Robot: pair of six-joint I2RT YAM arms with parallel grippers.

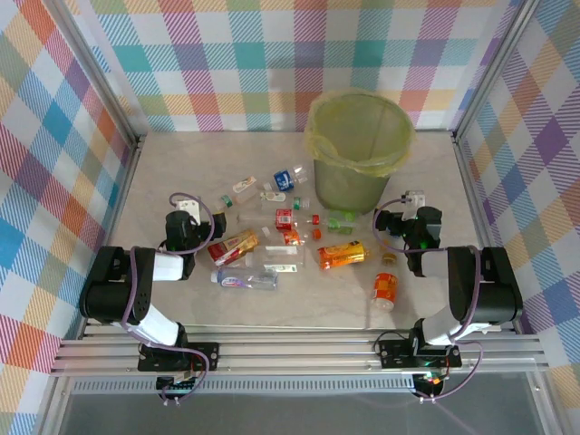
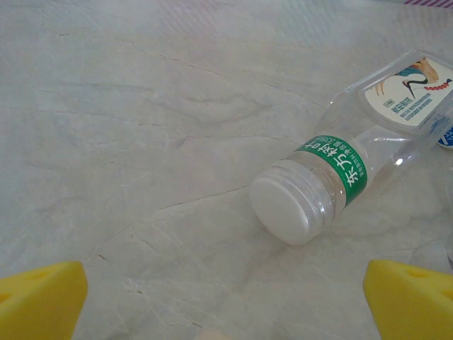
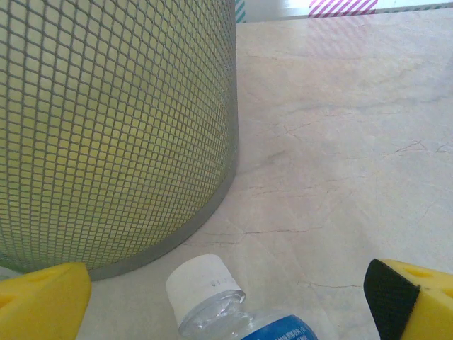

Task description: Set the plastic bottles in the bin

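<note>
The bin [image 1: 358, 149], a grey mesh bucket with a yellow bag over its rim, stands at the back right; its mesh wall [image 3: 113, 127] is close on the left in the right wrist view. Several plastic bottles lie scattered mid-table, among them an orange one [image 1: 343, 255] and a clear one [image 1: 245, 280]. My left gripper [image 1: 186, 210] [image 2: 226, 304] is open over bare table, with a white-capped, green-labelled bottle [image 2: 333, 180] lying ahead to its right. My right gripper [image 1: 410, 207] [image 3: 226, 304] is open beside the bin; a white-capped, blue-labelled bottle [image 3: 212, 294] lies between its spread fingers, ungripped.
Checked walls enclose the table on three sides, with metal posts [image 1: 467, 136] at the back corners. An orange-red bottle [image 1: 386, 288] lies near the right arm. Bare marble-look tabletop [image 1: 190, 163] stretches left of the bin and along the near edge.
</note>
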